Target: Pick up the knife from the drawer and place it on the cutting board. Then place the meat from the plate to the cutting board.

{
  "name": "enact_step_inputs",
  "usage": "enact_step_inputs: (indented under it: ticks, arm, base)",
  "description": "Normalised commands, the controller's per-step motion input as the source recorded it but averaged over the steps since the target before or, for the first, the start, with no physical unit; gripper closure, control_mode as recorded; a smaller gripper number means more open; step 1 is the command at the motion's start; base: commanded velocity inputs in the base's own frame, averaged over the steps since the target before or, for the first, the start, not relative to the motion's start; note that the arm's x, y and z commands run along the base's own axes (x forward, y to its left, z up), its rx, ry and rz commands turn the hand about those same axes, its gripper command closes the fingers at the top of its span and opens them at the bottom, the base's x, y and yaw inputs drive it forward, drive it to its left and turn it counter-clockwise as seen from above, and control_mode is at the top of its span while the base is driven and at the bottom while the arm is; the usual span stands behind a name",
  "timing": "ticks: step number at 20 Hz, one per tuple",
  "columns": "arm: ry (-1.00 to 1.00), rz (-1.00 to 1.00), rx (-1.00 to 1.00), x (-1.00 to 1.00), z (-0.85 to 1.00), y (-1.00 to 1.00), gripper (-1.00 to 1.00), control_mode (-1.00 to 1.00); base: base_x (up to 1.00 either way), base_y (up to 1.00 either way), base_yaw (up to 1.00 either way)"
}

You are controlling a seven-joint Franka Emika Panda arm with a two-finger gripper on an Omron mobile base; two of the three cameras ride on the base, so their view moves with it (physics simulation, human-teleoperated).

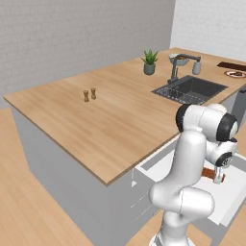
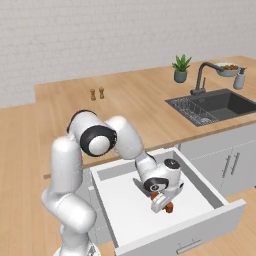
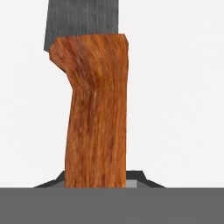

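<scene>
Gripper (image 2: 161, 203) down inside the open drawer (image 2: 200, 182), jaws closed on the orange-brown handle of the knife (image 3: 97, 109). In the hand view, handle running toward 12 o'clock, grey blade beyond it, white drawer floor all round. Far along the wooden counter (image 1: 110, 120), past the sink (image 1: 192, 89) at 2 o'clock, cutting board (image 1: 232, 65) and red-rimmed plate (image 1: 235, 74).

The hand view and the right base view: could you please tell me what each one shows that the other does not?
Hand view alone: the grey blade above the wood-grained handle of the knife, close up.

Right base view alone: the open drawer, the wooden counter, the sink, a potted plant and the tool down in the drawer.

Both: the knife's orange-brown handle on the drawer's white floor, with the tool shut on it.
</scene>
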Motion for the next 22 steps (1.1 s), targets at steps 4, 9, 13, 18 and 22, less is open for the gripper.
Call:
enact_step_inputs:
  ticks: [4,9,13,18,22]
  arm:
    - [0.00,0.01,-0.04,-0.49,1.00,0.00,1.00,-1.00]
    - [0.00,0.02,-0.05,-0.08,1.00,0.02,1.00,-1.00]
    - [-0.01,0.01,-0.04,0.00,1.00,0.03,1.00,-1.00]
    - [-0.19,0.00,-0.02,0.00,0.89,0.04,1.00,-1.00]
    - [-0.26,0.00,0.00,0.32,0.64,0.39,1.00,-1.00]
  base:
    - [0.00,0.00,0.00]
    - [0.00,0.00,0.00]
    - [0.00,0.00,0.00]
    - [0.00,0.00,0.00]
    - [0.00,0.00,0.00]
